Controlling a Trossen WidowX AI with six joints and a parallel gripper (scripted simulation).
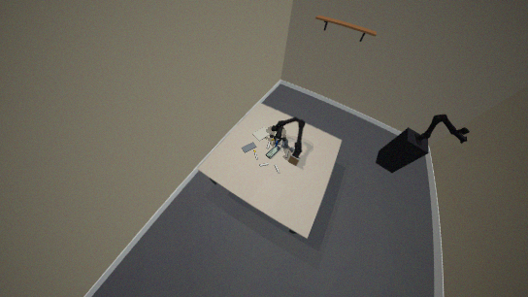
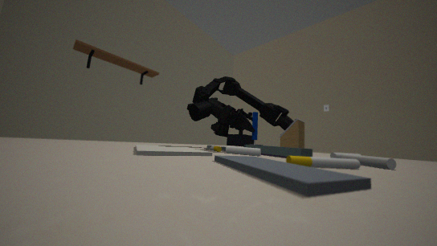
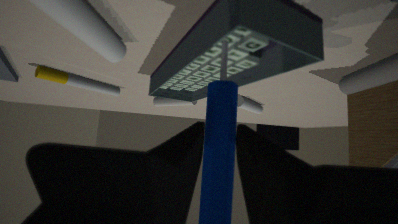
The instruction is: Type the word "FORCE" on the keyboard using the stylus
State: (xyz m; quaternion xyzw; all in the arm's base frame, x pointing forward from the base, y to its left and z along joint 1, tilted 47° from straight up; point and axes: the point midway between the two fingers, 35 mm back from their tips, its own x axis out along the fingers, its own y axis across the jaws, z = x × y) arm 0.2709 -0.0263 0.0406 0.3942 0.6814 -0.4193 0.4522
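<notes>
My gripper (image 2: 252, 125) (image 3: 220, 130) is shut on the blue stylus (image 2: 255, 120) (image 3: 220, 170) (image 1: 277, 144), which stands close to upright between the two dark fingertips. The grey-green keyboard (image 1: 273, 152) (image 2: 287, 151) (image 3: 295, 30) lies on the table, with pale lettered keys. In the wrist view the thin grey stylus tip points at the keyboard and overlaps the key rows near its wider, nearer end. Whether the tip touches a key cannot be told. Most letters are too blurred to read. In the exterior view the stylus's blue body is above keyboard height.
A grey slab (image 1: 248, 147) (image 2: 297, 173) and a pale flat slab (image 1: 261, 133) (image 2: 173, 151) lie near the keyboard. A yellow-ended white cylinder (image 2: 335, 162) (image 3: 92, 84) and several white cylinders lie around it. A wooden block (image 1: 293, 159) (image 2: 297, 136) (image 3: 372, 122) stands by the arm.
</notes>
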